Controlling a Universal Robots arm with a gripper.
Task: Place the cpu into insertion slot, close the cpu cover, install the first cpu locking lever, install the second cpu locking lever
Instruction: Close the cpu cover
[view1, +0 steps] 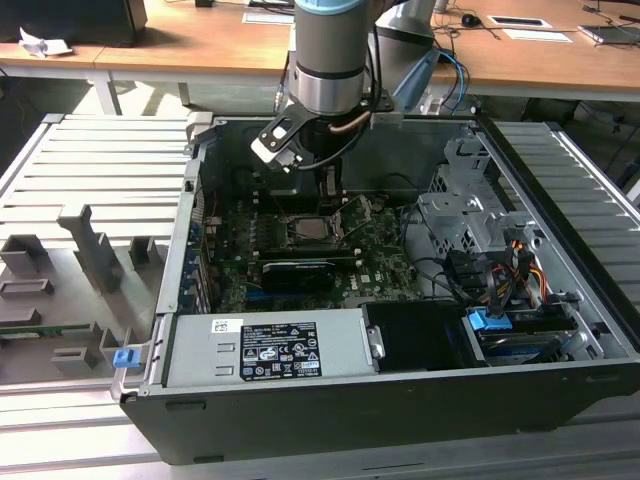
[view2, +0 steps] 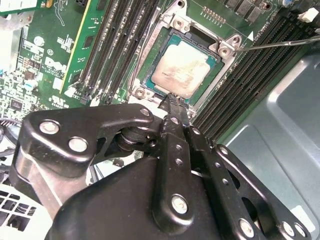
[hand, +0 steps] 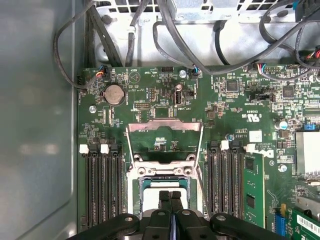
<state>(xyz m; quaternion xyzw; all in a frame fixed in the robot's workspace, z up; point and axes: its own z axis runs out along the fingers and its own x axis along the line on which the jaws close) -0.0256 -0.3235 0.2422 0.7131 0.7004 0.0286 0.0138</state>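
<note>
The cpu (view2: 182, 70) lies flat in the insertion slot (view2: 176, 22), its dull silver top showing; it is also seen in the first wrist view (hand: 150, 196) and from outside (view1: 312, 228). The cpu cover (hand: 164, 126) stands swung back, open, past the slot, with green board visible through its window. My gripper (view2: 172, 100) hangs just over one edge of the cpu, its black fingers (hand: 165, 200) pressed together with nothing between them. From outside, the gripper (view1: 328, 188) sits low inside the case above the slot. A thin locking lever (view2: 280, 44) sticks out beside the slot.
Black memory slots (hand: 102, 185) flank the socket on both sides. A long black card (view1: 298, 272) lies across the board in front of the socket. Cables (hand: 210, 60) and a metal drive cage (view1: 470, 215) crowd the exterior view's right. The case wall (hand: 35, 125) is close.
</note>
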